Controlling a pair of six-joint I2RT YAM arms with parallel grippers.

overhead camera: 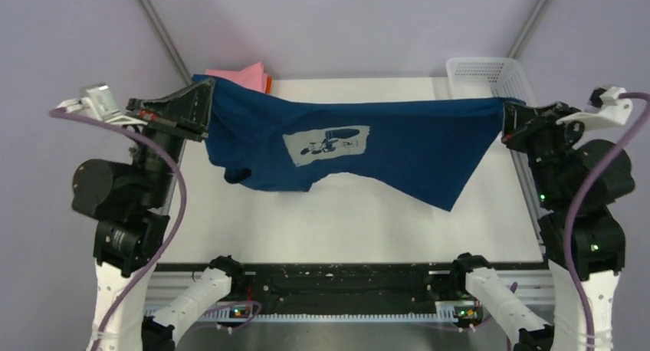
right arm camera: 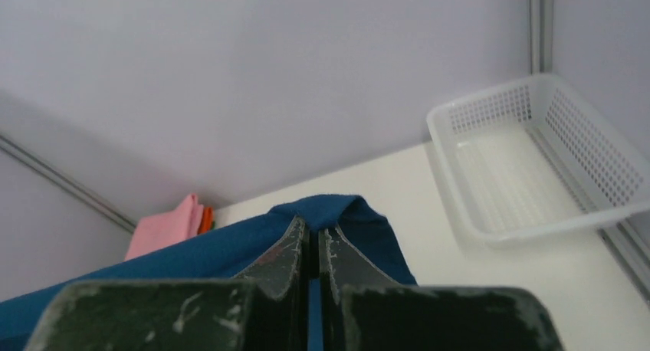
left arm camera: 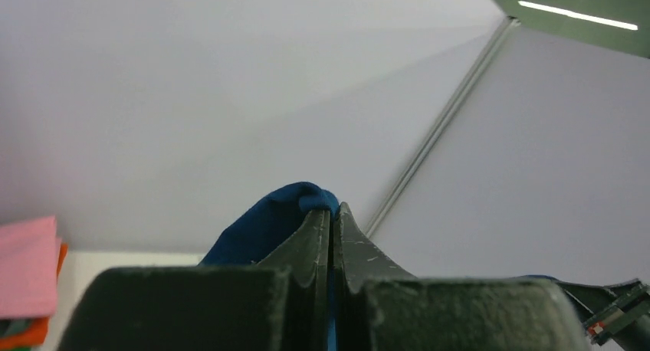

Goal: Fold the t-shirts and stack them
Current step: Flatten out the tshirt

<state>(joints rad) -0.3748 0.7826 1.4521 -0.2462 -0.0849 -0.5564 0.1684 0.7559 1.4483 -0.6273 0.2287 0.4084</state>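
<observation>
Both claws are clamped shut on cloth. Left claw pinches one end of the navy t-shirt, right claw the other end. The shirt hangs stretched between them over the white counter, long axis claw to claw. Top edge is taut, lower edge sags, one corner droops to a point nearer the right claw. Soft matte knit; pale rectangular chest print faces the top camera. Beyond the left claw: folded pink shirt on an orange shirt. Beyond the right claw: white perforated plastic basket.
</observation>
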